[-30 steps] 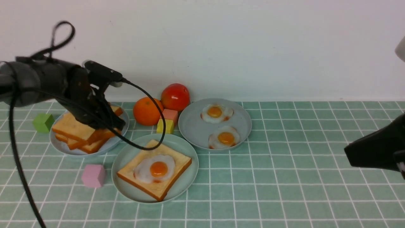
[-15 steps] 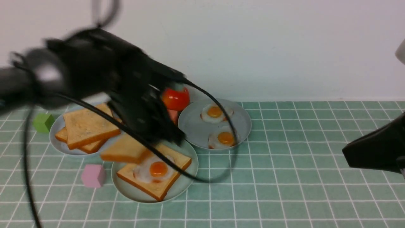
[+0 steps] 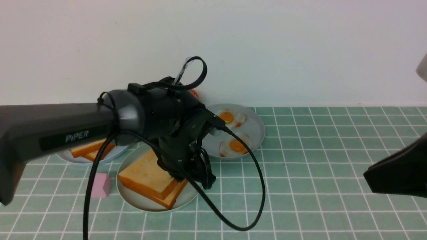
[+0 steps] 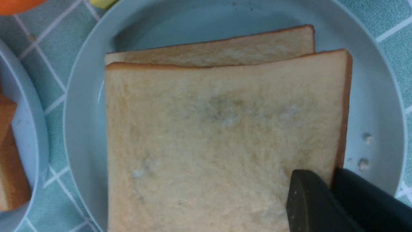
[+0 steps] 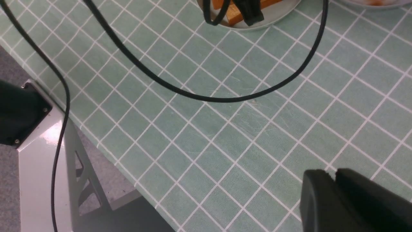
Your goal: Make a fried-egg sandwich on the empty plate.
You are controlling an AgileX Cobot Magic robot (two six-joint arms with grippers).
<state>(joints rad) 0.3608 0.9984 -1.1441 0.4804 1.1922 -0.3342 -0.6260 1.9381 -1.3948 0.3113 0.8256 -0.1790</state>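
Observation:
On the pale mint-green empty plate [image 3: 140, 204] a top toast slice [image 3: 146, 173] lies on a lower toast slice [image 3: 174, 196], shifted a little off it. The fried egg of the sandwich is hidden between them. My left gripper [image 3: 181, 178] reaches down at the stack's right corner. In the left wrist view its fingers [image 4: 305, 196] are shut on the top slice's [image 4: 209, 145] brown crust edge, over the plate [image 4: 376, 106]. My right gripper [image 5: 333, 174] hangs slightly open and holding nothing above bare tiles at the right [image 3: 368, 175].
A grey-blue plate [image 3: 257, 128] behind holds two fried eggs [image 3: 237, 146]. Another plate [image 3: 115, 154] at the left holds more toast [image 3: 87, 150]. A pink cube [image 3: 100, 185] sits left of the mint plate. The left arm's cable [image 3: 257, 200] loops over the tiles. The table's edge [image 5: 106, 151] shows in the right wrist view.
My left arm swung right from the toast plate with a slice and lowered it onto the egg-topped toast, hiding the egg. The right gripper stayed put.

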